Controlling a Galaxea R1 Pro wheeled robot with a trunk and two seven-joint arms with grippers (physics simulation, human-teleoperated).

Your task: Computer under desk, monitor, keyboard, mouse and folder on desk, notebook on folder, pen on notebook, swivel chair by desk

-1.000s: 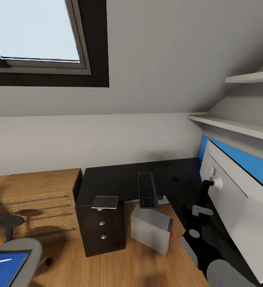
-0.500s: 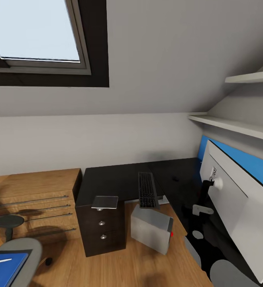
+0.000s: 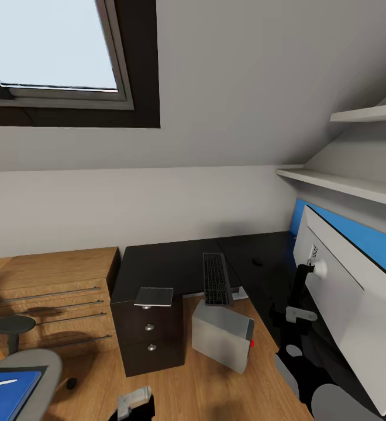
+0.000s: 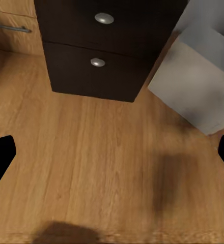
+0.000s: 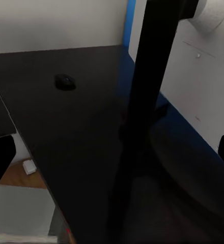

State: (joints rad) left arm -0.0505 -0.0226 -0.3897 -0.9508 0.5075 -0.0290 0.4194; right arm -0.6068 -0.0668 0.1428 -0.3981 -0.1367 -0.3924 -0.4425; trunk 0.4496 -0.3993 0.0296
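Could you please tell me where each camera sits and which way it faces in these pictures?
Head view: high, looking down over the desk, keyboard and computer; left gripper at the bottom edge.
Left wrist view: faces the floor, drawer unit and computer; dark fingertips at the sides.
Right wrist view: faces the desk, mouse and monitor stand.
Shared: the computer.

The swivel chair (image 3: 26,374) and folder (image 3: 6,394) were cut off at the head view's lower left edge. The monitor (image 3: 351,304) ran off the right edge, its screen face unseen.

Grey walls (image 3: 128,204) and a sloped ceiling are noted — a dark-framed skylight (image 3: 52,52) is set overhead. Wood plank floor (image 3: 204,392); low light-wood cabinet (image 3: 47,292); two wall shelves (image 3: 345,184).
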